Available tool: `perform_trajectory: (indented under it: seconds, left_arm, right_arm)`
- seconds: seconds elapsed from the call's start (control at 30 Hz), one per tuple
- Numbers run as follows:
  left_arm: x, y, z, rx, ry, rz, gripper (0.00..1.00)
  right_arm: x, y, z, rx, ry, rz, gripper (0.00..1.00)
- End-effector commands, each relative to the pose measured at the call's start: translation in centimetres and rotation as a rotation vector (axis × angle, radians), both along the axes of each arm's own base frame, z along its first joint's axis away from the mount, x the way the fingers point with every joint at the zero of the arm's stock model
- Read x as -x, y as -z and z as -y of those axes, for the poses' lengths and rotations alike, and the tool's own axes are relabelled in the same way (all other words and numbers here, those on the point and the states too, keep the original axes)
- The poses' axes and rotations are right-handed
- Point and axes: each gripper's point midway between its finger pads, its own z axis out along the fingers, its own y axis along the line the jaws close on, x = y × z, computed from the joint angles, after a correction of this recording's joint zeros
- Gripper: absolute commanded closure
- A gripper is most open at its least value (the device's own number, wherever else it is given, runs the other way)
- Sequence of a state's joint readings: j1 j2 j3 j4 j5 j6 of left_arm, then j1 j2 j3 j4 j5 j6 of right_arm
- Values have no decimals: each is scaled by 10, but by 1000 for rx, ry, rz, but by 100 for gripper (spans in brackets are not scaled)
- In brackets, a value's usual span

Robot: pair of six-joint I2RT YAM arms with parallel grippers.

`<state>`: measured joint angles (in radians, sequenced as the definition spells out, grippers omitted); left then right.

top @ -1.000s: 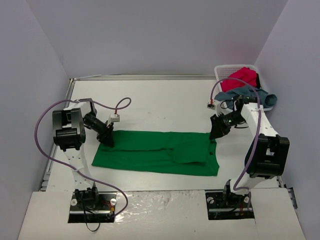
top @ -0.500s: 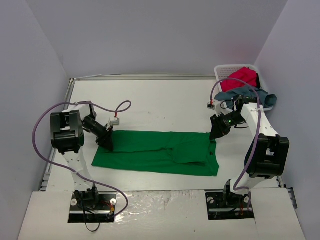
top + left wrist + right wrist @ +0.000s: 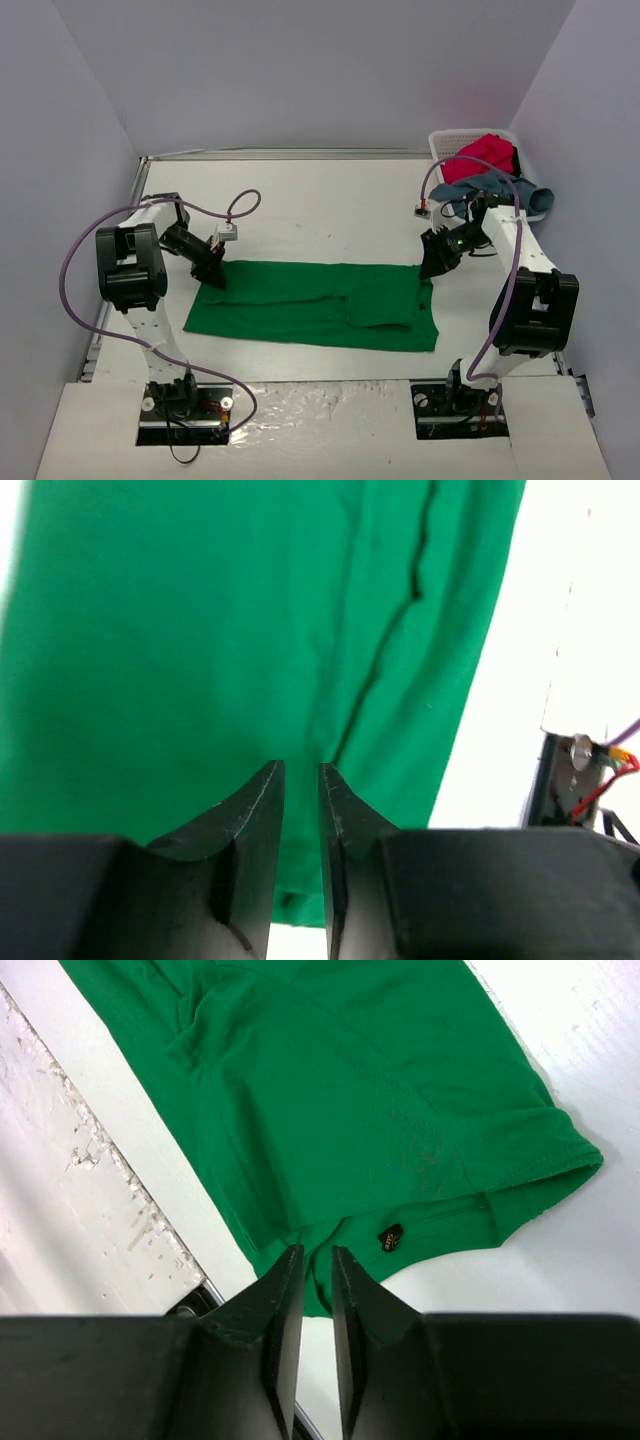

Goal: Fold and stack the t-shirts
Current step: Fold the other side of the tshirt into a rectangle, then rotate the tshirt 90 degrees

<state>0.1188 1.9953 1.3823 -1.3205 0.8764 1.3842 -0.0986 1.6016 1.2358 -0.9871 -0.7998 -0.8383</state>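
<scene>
Now the right gripper (image 3: 310, 1250) is hovering over the green shirt (image 3: 300, 305) at its far right corner; the left gripper (image 3: 298, 767) is sitting far left, grip unclear.

The table (image 3: 320, 200) bears 1 spread t-shirt (image 3: 310, 305), lying flat across its near middle, its long side running left to right, just beyond the 2 arm bases. The left gripper (image 3: 213, 277) is at that shirt's far left corner and the right gripper (image 3: 432, 268) at its far right corner; in each wrist view the cloth's edge lies below the fingertips. A basket (image 3: 445, 145) stands in the table's far right corner, behind the right gripper and well apart from the spread t-shirt. Inside it lies 1 heaped t-shirt (image 3: 485, 152); 1 draped t-shirt (image 3: 490, 185) hangs over the basket's near rim, in front of and below the heaped one.
</scene>
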Motion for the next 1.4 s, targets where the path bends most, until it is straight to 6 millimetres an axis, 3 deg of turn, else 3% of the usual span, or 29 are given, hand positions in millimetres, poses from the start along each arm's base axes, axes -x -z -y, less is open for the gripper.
perform_trajectory:
  seconds: [0.0,0.03,0.07,0.23,0.53,0.83,0.9,1.07,1.13,1.3,1.33,1.37]
  left_arm:
    - [32,-63,14,75,-37,-171,82]
    - [27,-63,15,68,-61,-169,82]
    - [21,-63,15,62,-81,-161,85]
    - [1,-63,10,5,-174,-109,98]
    - [-29,-92,-5,-56,-374,45,98]
    - [-34,-122,-27,-81,-517,138,96]
    - [-30,-125,-31,-87,-543,141,92]
    - [-25,-137,-36,-75,-614,166,89]
    - [-23,-144,-41,-68,-647,178,80]
    - [-24,-163,-65,-76,-755,273,76]
    - [-24,-165,-75,-82,-799,281,76]
    - [-23,-167,-80,-88,-821,291,76]
  right_arm:
    - [7,-5,-1,-8,6,-24,88]
    - [7,-6,-3,-5,1,-25,97]
    - [8,-5,-4,0,-3,-26,100]
    - [17,15,-23,135,-97,-94,100]
    - [25,66,-27,269,-197,-269,100]
    - [19,94,-14,381,-205,-325,100]
    - [18,101,-9,412,-200,-336,100]
    - [0,119,-3,474,-177,-339,100]
    - [-10,122,-2,490,-169,-337,100]
    - [-66,133,-11,519,-137,-273,100]
    - [-72,142,-13,528,-135,-288,100]
    - [-98,137,-21,519,-123,-226,100]
